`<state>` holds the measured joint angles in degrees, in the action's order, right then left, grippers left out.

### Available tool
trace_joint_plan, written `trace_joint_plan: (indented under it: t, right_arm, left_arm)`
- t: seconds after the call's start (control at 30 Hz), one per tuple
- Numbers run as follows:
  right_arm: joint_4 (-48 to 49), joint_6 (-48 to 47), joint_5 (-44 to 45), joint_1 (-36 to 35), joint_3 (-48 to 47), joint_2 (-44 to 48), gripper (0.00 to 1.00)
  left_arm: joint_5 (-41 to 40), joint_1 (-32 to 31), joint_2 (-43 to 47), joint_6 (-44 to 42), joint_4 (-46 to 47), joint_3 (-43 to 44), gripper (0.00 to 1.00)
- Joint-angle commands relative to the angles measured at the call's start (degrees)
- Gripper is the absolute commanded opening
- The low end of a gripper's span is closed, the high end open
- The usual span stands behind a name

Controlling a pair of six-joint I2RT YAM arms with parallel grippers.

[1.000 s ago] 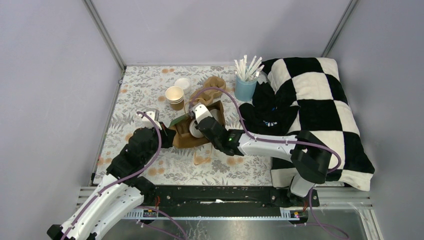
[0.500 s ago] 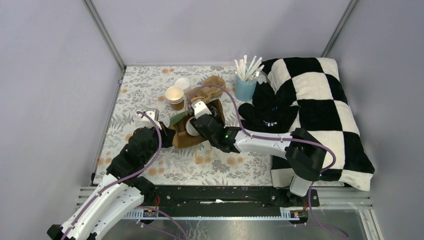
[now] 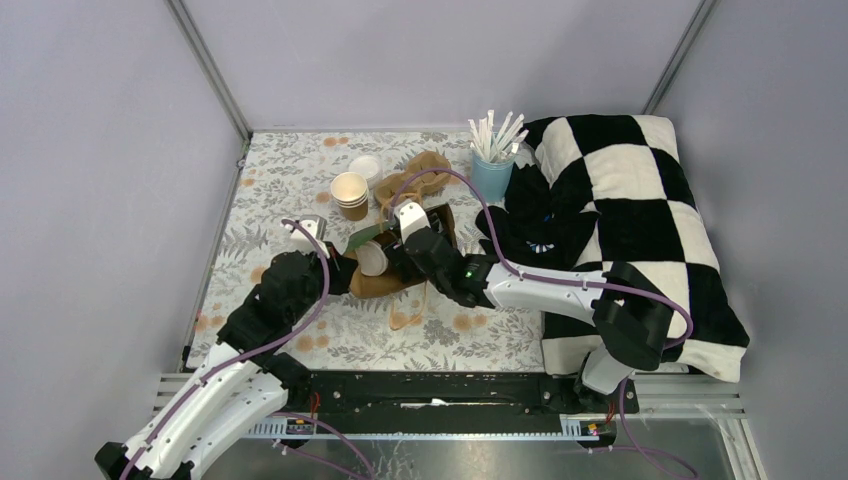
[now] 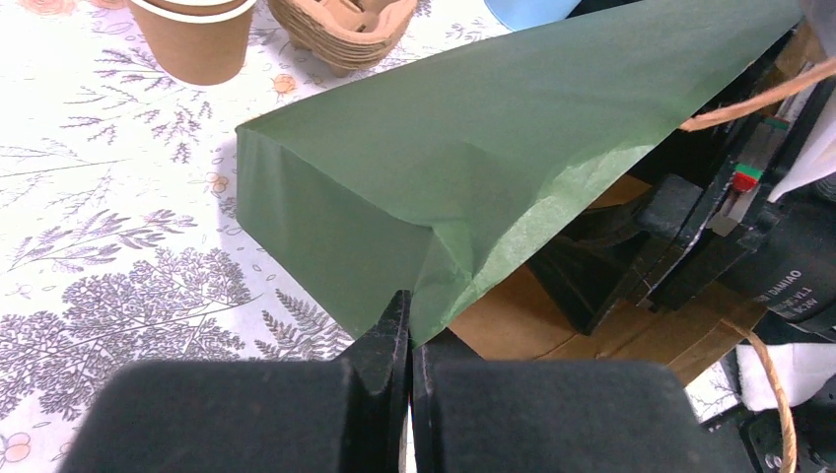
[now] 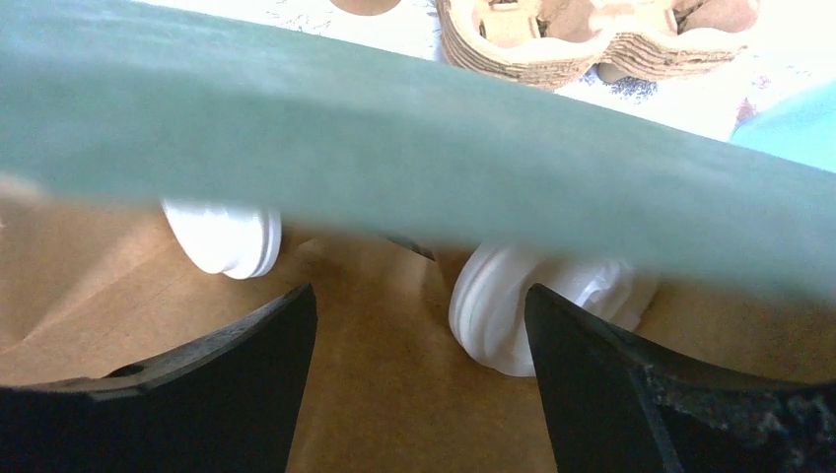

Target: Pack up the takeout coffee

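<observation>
Along the right side of the top view lies one black-and-white checked blanket (image 3: pixel 640 220), next to one floral table cover (image 3: pixel 270 190). At centre frame one paper bag (image 3: pixel 385 280), brown inside and green outside, lies on the cover, its mouth lifted open. The left gripper (image 4: pixel 410 330) is pinched tight on the green flap (image 4: pixel 473 168) at that mouth. The right gripper (image 5: pixel 419 301) sits inside the mouth, its fingers spread wide and holding nothing. The takeout coffee, two lidded cups, is inside the bag. The right wrist view shows it only as two white lids, a left lid (image 5: pixel 225 236) and a right lid (image 5: pixel 537 305); the cup bodies are hidden. Assessment: the loading step looks to be still under way. The next move calls for the right gripper to close on a cup and adjust it without snagging the flap, with the left holding the mouth up. Above the bag in the top view are one pulp carrier (image 3: pixel 432 162), one blue cup of straws (image 3: pixel 490 178), one stack of unlidded paper cups (image 3: pixel 349 192) whose number is not legible, and one loose lid (image 3: pixel 366 167).
</observation>
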<state>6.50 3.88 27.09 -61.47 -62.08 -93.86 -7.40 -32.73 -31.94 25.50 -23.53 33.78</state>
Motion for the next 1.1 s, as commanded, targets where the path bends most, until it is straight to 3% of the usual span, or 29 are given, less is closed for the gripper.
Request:
trace_joint_plan:
  t: [0.0,0.27,0.4,0.57,0.7,0.97,1.07]
  right_arm:
    - [-0.74,2.80,-1.32,0.83,-1.10,1.15,0.82]
    - [7.64,4.69,-11.58,0.83,0.56,2.69,0.88]
    - [13.26,7.54,-9.43,0.31,-0.02,-1.29,0.89]
    - [19.01,2.95,-9.18,0.21,-1.50,-5.78,0.87]
    - [18.38,0.03,-11.14,-0.08,-3.63,-8.51,0.78]
    - [19.12,-9.32,-12.12,-1.26,-2.13,-9.24,0.83]
    - [16.79,-9.54,-7.51,-1.28,-2.16,-9.00,0.84]
  left_arm:
    - [2.96,0.02,-0.99,0.64,1.61,-0.97,0.00]
    - [2.57,0.01,-0.45,0.71,1.38,-1.11,0.00]
    - [2.93,0.02,-0.22,0.78,1.68,-1.11,0.00]
    - [3.45,0.02,-0.05,0.51,1.61,-0.71,0.00]
    - [3.64,0.01,-0.03,0.43,1.83,-0.80,0.00]
    - [2.89,0.00,0.04,0.04,2.09,-0.48,0.00]
    - [2.43,-0.02,0.04,-0.18,1.88,-0.37,0.00]
